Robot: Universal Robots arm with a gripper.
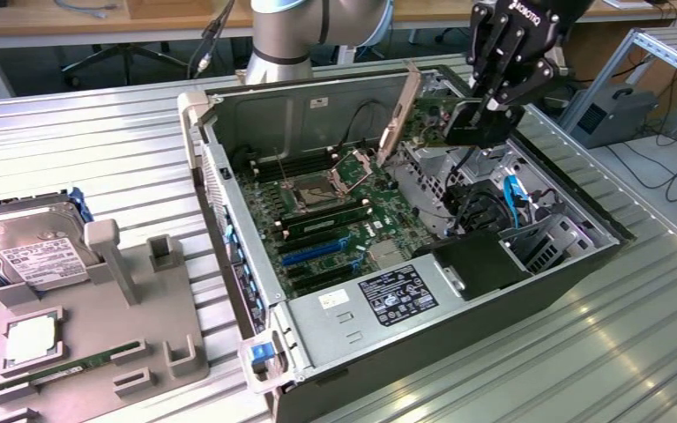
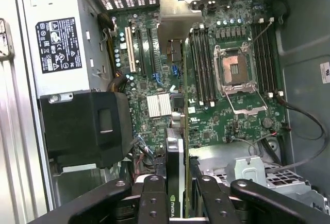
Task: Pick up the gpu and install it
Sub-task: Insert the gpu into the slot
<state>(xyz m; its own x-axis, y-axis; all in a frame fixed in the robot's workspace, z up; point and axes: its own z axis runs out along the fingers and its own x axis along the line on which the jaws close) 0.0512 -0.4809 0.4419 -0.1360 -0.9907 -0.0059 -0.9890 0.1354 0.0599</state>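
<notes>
The black metal gripper [image 2: 178, 206] was clamped on the thin black-faced gpu [image 2: 174, 152], its long axis parallel to the black expansion slots [image 2: 142, 44] below

- The gpu [image 2: 175, 167] stands edge-on between my jaws, clamped from both sides, so both its faces are hidden. Its near end runs off the wrist view's edge.
- My jaws are cut off there too (their dark links run out of frame).
- In the exterior view, what sits between my jaws is too dark to tell.
- My arm [image 1: 297, 35] is cut off by that view's top edge.
- The print on the power supply label [image 2: 58, 44] is too small to read.
</notes>
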